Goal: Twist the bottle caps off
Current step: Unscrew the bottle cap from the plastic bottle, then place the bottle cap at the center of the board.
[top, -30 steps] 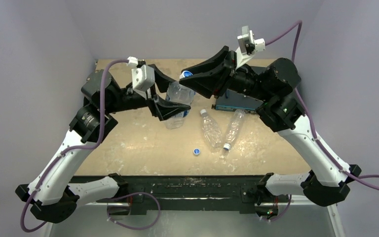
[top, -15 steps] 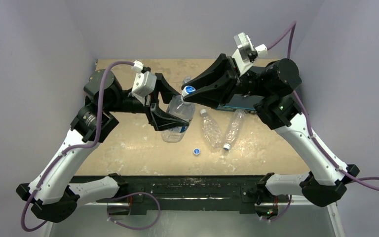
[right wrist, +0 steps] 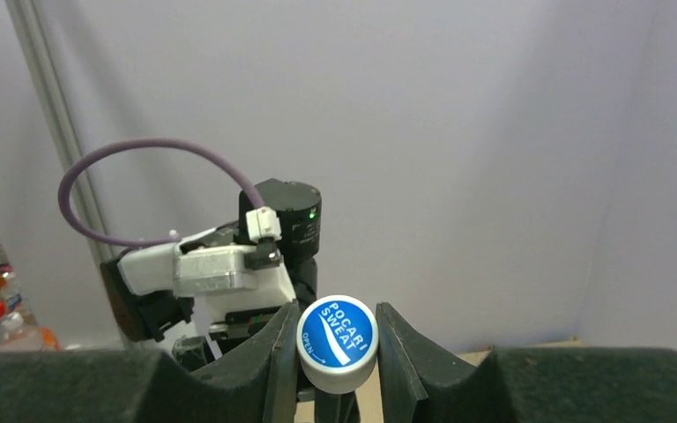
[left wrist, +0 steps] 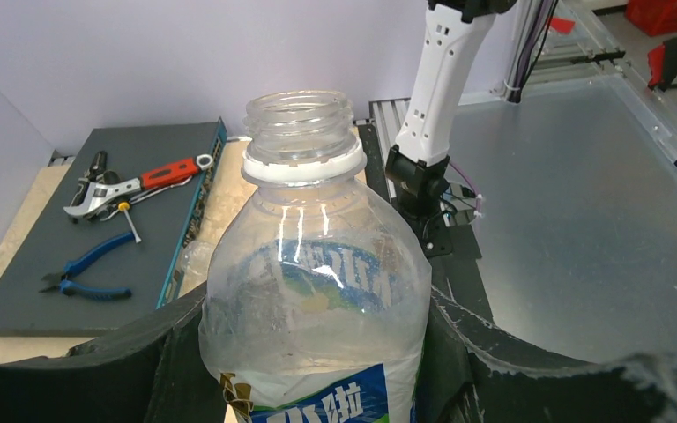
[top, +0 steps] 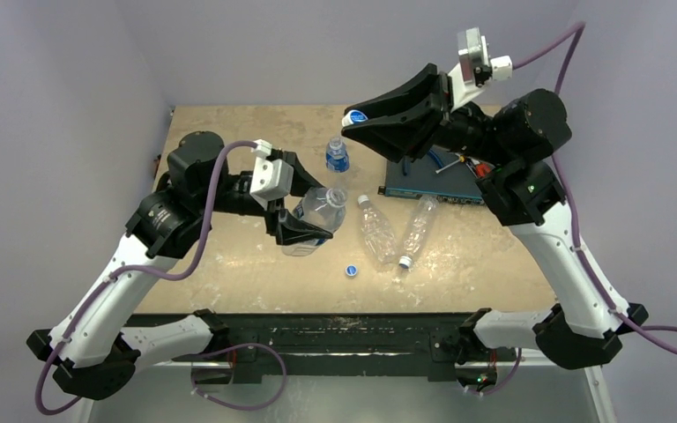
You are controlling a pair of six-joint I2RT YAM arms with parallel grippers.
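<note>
Top view: left gripper (top: 307, 227) was clamped partway round the body of a labelled bottle (top: 321, 210). The bottle was tilted with its open neck pointing up-right and no cap on it; its base was clear of the table (top: 229, 264). Right gripper (top: 359, 122) was up high, above and right of that neck, pinched tight on a blue cap (top: 356, 116), so cap and neck were clearly apart. Further back btwn the two grippers, a second labelled bottle (top: 338, 155) stood upright w/ no cap on. Left clear bottle (top: 376, 231) and right clear bottle (top: 417, 231) lay on the table just right of the held one. A loose cap (top: 351, 270) sat near them, closer to the arm bases. Left wrist view: fingers (left wrist: 511, 370) pressed on both sides of the bottle at label level. The threaded neck was bare w/ a white ring below it. A dark case (left wrist: 18, 300) w/ pliers and a wrench lay behind-left. Right wrist view: fingertips (right wrist: 398, 352) squeezed the cap's rim from both sides, printed top facing the cam, nothing else in the grip. The other arm's wrist was visible behind it.
</note>
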